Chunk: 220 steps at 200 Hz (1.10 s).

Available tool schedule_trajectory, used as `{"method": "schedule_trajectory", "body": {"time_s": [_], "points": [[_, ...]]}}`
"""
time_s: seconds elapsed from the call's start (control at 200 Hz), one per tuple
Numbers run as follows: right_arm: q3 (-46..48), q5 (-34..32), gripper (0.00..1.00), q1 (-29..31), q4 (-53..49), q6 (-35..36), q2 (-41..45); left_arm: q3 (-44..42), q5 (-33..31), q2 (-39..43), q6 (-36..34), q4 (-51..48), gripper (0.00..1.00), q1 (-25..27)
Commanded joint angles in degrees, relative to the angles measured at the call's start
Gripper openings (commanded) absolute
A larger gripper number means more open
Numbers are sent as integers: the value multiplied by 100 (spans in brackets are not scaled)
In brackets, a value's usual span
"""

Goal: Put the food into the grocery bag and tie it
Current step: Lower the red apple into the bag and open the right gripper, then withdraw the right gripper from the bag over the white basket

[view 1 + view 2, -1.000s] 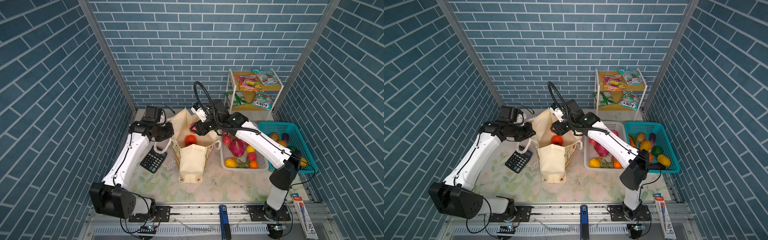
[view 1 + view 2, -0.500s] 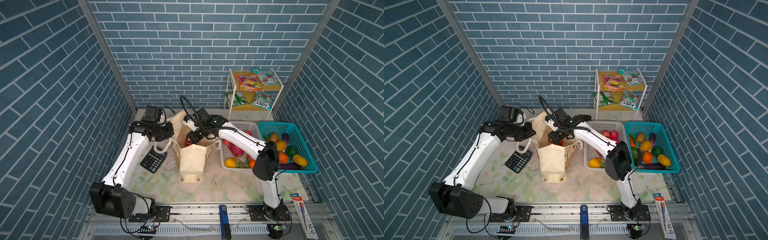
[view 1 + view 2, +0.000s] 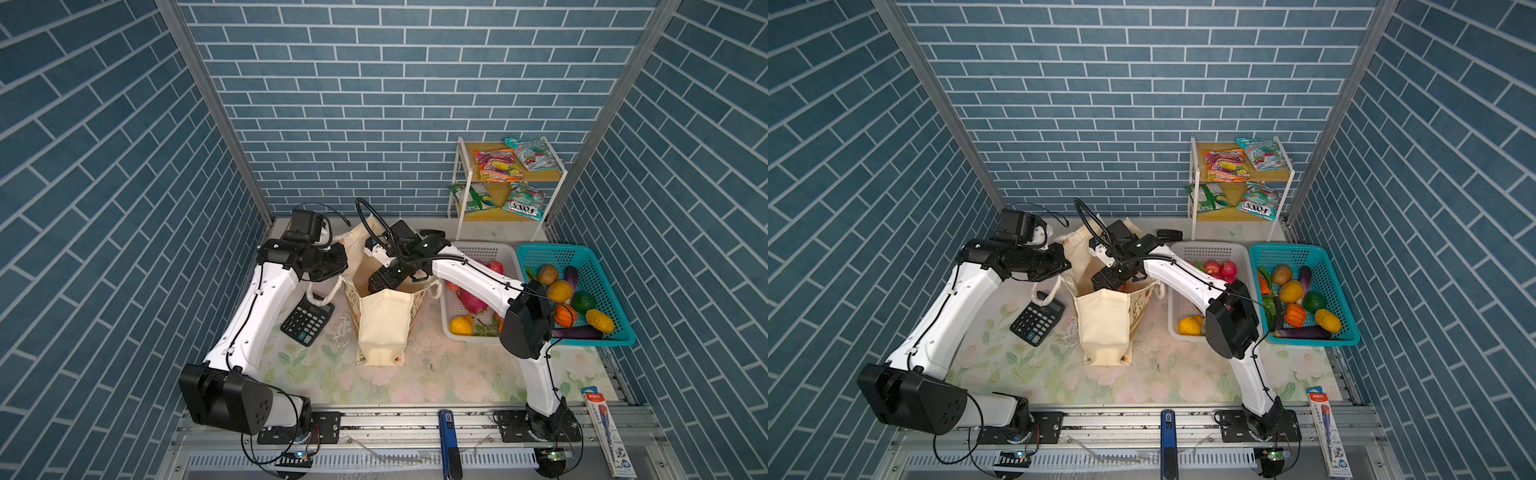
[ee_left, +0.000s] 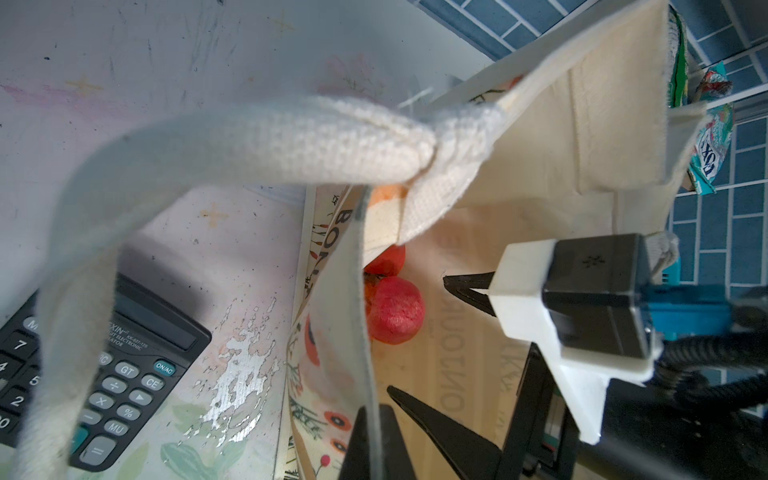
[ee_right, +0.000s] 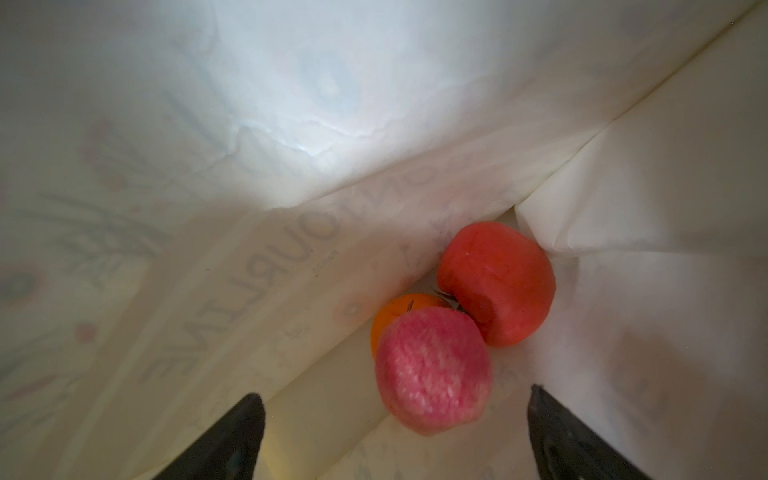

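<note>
"FOXS" is being shown on a snack packet, "BON" on the grocery bag, and "ON/AC" on the calculator.

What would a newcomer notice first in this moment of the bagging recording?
The cream grocery bag stands open in the middle with the right gripper reaching inside it, jaws open. On its bottom lie three fruits together: a pink fruit, a red-orange fruit and an orange fruit, partly hidden. The left gripper pinches the bag's rim.
</note>
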<state>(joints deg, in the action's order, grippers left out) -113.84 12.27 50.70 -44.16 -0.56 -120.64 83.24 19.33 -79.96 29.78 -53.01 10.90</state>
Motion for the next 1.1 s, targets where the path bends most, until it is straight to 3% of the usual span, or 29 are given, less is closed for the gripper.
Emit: {"method": "schedule_trajectory", "body": {"time_s": [0.0, 0.3, 0.61, 0.745, 0.93, 1.095], "points": [[-164, -231, 99, 28, -17, 305, 187, 181, -2, -83, -114, -51, 0, 28], [-742, -1100, 99, -44, 204, 583, 1047, 245, -67, -99, -153, -104, 0, 27], [-446, -1762, 99, -546, 568, 540, 2346, 142, -39, -96, -139, -78, 0, 27], [284, -1993, 99, -1150, 454, 251, 3028, 166, -29, -107, -132, -86, 0, 27], [1973, -2325, 98, -2028, 276, -134, 4043, 193, -36, -127, -140, -121, 0, 27], [3026, -2444, 99, -2530, -503, -503, 4259, 166, -37, -116, -131, -146, 0, 27]]}}
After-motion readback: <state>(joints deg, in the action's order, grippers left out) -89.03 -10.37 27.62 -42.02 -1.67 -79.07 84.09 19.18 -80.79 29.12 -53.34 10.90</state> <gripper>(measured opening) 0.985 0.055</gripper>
